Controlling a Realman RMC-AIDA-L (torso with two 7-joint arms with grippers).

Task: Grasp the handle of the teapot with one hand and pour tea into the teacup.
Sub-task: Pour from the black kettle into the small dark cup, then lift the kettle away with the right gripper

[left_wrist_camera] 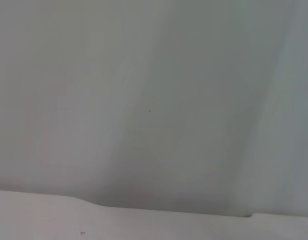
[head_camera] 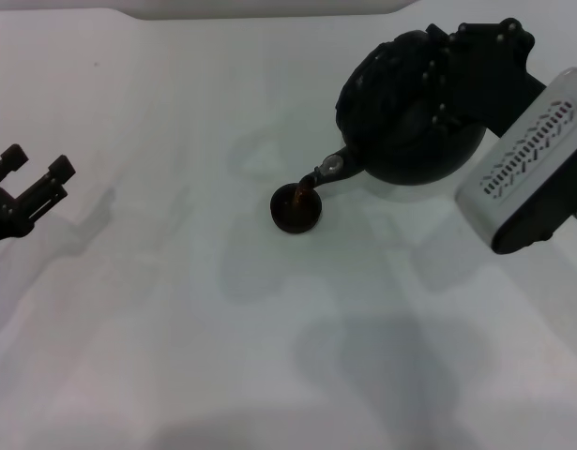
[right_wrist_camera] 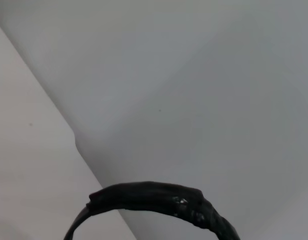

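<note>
Tipping the teapot (head_camera: 415,117) with the right claw (head_camera: 457,70) clamped on its handle (right_wrist_camera: 159,200), spout directly above the teacup (head_camera: 296,208), tea (head_camera: 305,192) streaming in

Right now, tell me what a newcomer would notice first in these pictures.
The big black teapot hangs tilted at the right of the white table, held up by the right gripper. A thin reddish-brown stream of tea runs from its spout into the small black teacup at mid-table. The left gripper sits idle and open at the far left.
</note>
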